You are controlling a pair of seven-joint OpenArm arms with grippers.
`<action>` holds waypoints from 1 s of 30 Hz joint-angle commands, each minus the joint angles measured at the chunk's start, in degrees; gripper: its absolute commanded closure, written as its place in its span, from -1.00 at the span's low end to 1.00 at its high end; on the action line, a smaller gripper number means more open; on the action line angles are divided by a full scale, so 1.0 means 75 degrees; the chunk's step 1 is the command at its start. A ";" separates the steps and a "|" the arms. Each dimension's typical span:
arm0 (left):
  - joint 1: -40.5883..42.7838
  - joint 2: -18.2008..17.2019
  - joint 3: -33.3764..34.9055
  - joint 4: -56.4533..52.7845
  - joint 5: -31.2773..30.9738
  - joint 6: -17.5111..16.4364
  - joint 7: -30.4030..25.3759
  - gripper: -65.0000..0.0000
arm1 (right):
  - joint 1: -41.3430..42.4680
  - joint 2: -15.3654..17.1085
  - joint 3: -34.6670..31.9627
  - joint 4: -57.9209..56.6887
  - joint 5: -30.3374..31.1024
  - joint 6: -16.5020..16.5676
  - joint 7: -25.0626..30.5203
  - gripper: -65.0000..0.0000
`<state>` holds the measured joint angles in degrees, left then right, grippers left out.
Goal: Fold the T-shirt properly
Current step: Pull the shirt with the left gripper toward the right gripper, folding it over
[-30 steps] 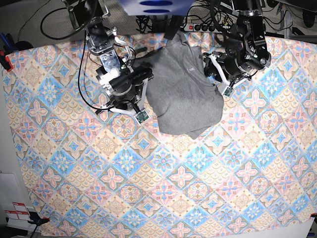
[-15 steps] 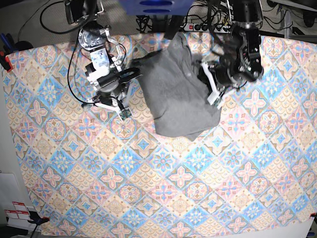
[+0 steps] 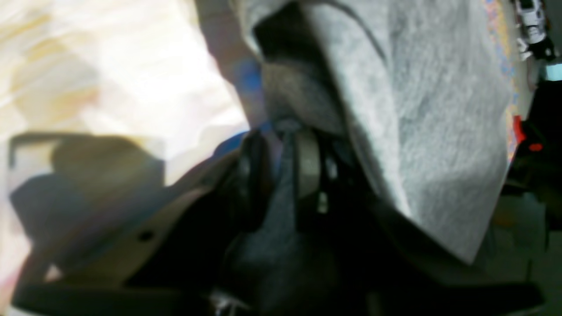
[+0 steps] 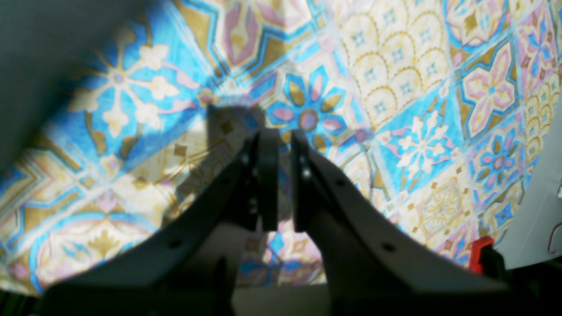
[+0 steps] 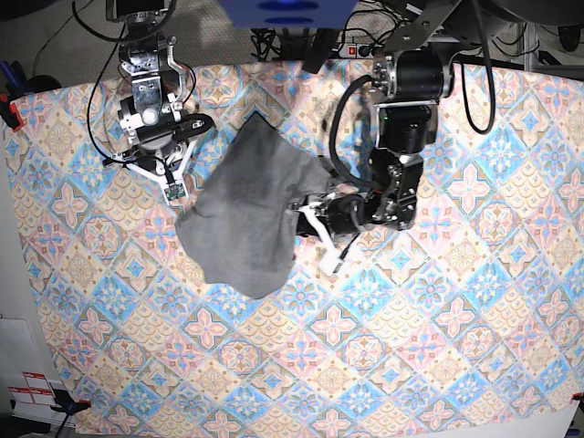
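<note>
The grey T-shirt (image 5: 242,210) lies bunched in a rough diamond on the patterned tablecloth (image 5: 411,347), left of centre. My left gripper (image 5: 306,221) sits low at the shirt's right edge. In the left wrist view this gripper (image 3: 281,145) is part open, its fingers in the grey T-shirt (image 3: 430,109), which drapes up and to the right. My right gripper (image 5: 193,125) stands at the back left, just off the shirt's upper-left edge. In the right wrist view that gripper (image 4: 281,140) is shut and empty over the tablecloth (image 4: 395,87).
A power strip (image 5: 365,50) and cables run along the table's back edge. A red clamp (image 5: 9,109) grips the cloth at the left edge, and another red clamp (image 4: 480,259) shows in the right wrist view. White papers (image 5: 27,379) lie at the front left.
The left arm has swung down and leftward, dragging the T-shirt with it toward the table's left centre. The right arm has drawn back up and left, away from the shirt.
</note>
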<state>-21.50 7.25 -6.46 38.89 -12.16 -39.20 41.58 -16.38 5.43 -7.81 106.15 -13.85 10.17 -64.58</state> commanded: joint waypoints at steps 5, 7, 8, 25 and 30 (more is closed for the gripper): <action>-0.0328 0.0234 0.0340 0.0001 -0.0049 -0.0107 -0.0545 0.43 | -0.0060 0.0032 0.0016 0.0153 -0.0047 -0.0038 0.0048 0.84; -0.0504 0.0234 0.0175 0.0001 -0.0049 -0.0107 -0.0604 0.43 | -0.0096 0.0032 0.0051 0.0200 -0.0047 -0.0038 0.0048 0.84; -0.0586 0.0234 0.0035 0.0001 -0.0049 -0.0107 -0.0580 0.45 | -0.0178 0.0032 0.0063 0.0200 -0.0047 -0.0038 0.0071 0.84; 0.2708 -0.0515 0.0574 0.7362 -0.0002 -0.0107 0.3921 0.81 | 0.0010 -0.0015 0.1751 0.0188 -0.0035 -0.0061 0.0106 0.85; 0.3446 -0.0491 0.0879 0.9167 0.0010 -0.0107 0.4401 0.81 | 0.0268 -0.0015 0.1364 0.0188 -0.0035 -0.0061 0.0083 0.85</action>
<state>4.14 3.14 -0.32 107.57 -11.60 -39.86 74.04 -14.94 4.93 2.24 106.52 -13.67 10.02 -64.47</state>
